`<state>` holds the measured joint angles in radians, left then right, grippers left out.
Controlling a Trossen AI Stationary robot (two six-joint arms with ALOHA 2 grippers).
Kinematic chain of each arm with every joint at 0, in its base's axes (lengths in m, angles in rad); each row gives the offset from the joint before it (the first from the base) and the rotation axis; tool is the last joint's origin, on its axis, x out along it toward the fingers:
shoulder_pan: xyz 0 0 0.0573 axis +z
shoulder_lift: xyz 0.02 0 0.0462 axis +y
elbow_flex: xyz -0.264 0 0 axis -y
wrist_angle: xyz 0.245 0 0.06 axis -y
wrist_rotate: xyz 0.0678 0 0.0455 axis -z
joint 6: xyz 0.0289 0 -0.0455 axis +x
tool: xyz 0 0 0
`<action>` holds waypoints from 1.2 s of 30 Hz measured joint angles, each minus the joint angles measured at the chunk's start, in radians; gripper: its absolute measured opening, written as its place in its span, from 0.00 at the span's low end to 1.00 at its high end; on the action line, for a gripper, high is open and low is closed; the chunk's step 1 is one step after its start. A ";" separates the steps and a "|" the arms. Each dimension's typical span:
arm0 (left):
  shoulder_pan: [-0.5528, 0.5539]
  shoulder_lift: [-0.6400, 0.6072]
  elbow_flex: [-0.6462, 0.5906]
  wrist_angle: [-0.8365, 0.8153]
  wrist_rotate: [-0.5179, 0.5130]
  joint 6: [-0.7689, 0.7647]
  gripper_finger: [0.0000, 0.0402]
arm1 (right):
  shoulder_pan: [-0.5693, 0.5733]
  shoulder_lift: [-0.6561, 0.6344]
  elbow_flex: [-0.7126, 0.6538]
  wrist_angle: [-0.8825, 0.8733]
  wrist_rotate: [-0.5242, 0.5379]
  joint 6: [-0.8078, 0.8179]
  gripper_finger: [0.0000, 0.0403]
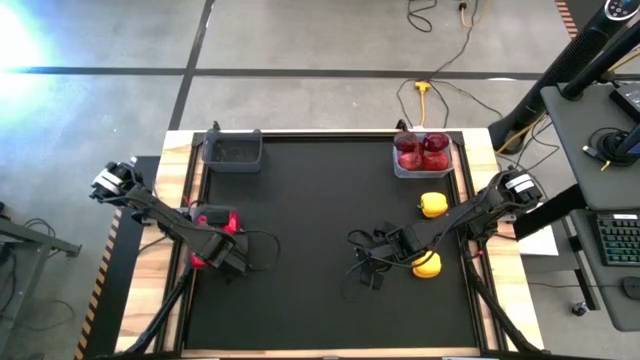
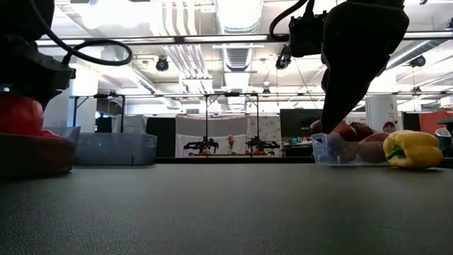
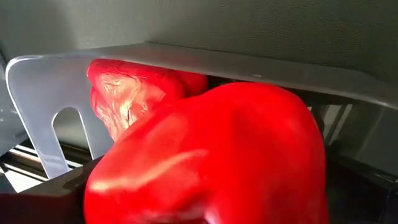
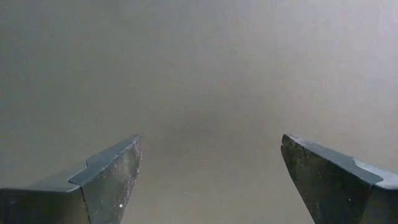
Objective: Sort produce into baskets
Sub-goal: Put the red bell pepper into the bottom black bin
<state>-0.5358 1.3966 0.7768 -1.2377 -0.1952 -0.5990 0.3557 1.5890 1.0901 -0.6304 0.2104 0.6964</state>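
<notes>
My left gripper (image 1: 218, 250) is over a dark bin (image 1: 196, 232) at the table's left edge that holds red peppers (image 3: 127, 93). A large red pepper (image 3: 217, 162) fills the left wrist view and hides the fingers. In the low view it (image 2: 18, 113) shows under the gripper, above the bin (image 2: 35, 152). My right gripper (image 4: 208, 180) is open and empty over the bare black mat, near the table's middle (image 1: 375, 268). Two yellow peppers (image 1: 433, 205) (image 1: 427, 264) lie on the mat to its right. A clear bin (image 1: 422, 160) at the far right holds maroon fruits (image 1: 420, 148). My left gripper has the large red pepper (image 3: 217, 162) right before its camera. The pepper itself hides the fingers, so the part held and the kind of hold do not show. The pepper sits about level with the bin's rim (image 3: 261, 68), above another red pepper inside.
A dark bin (image 1: 232, 152) stands at the far left corner of the mat. Loose cables (image 1: 365, 262) hang around my right gripper. The mat's middle and near part are bare. A wooden frame (image 1: 180, 180) borders the mat.
</notes>
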 joint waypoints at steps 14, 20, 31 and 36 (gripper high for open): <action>0.001 -0.016 0.095 -0.075 0.083 0.013 0.99 | 0.002 0.000 0.000 0.000 -0.012 -0.010 0.93; 0.002 -0.021 0.135 -0.151 0.191 0.014 0.99 | 0.007 0.000 0.000 0.000 -0.009 -0.040 0.93; 0.036 -0.128 0.222 -0.258 0.140 -0.024 0.83 | 0.037 0.000 -0.064 0.051 -0.008 -0.008 0.93; 0.072 -0.198 0.215 -0.256 0.090 -0.038 0.74 | 0.057 0.000 -0.100 0.064 -0.008 0.043 0.93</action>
<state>-0.4642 1.1982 0.9915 -1.4933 -0.1050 -0.6366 0.4126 1.5894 0.9900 -0.5667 0.2024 0.7396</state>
